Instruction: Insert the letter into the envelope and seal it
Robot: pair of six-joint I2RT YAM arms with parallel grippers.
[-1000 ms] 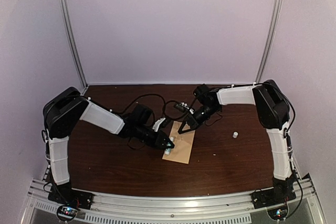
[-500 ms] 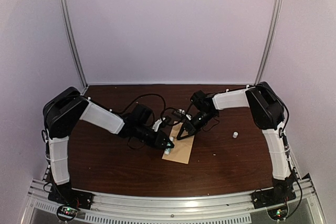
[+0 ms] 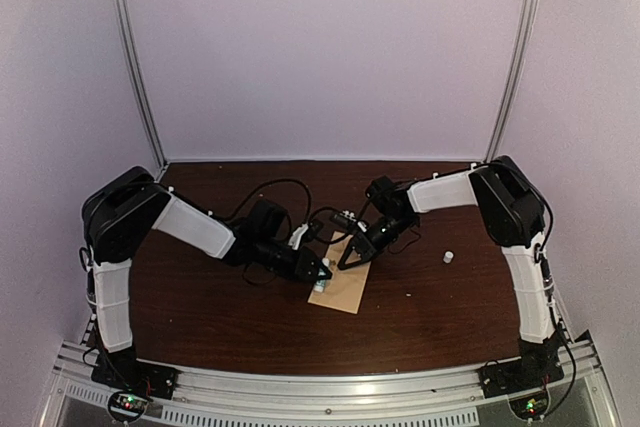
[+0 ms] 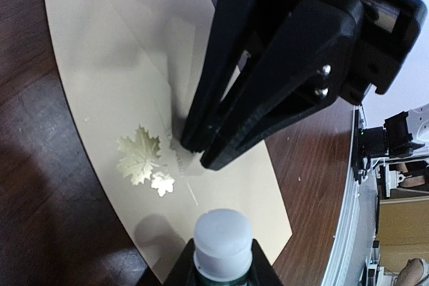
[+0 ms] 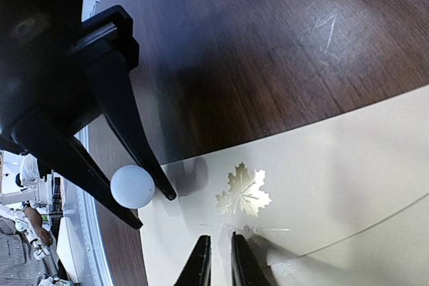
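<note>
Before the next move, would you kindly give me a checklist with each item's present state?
1. The envelope lies flat on the table: ok.
2. The letter is inside: cannot tell; no sheet shows.
3. The right gripper, jaws nearly together, presses the envelope beside the leaf sticker: ok.
4. The left gripper holds the white-capped tube: ok.
5. The envelope is sealed: cannot tell.
6. The small white thing stands clear of both arms: ok.

Robot lab cell: plain white backdrop (image 3: 330, 47) w/ alu posts (image 3: 130, 57), arms (image 3: 190, 225) bolted to table (image 3: 220, 317).
</note>
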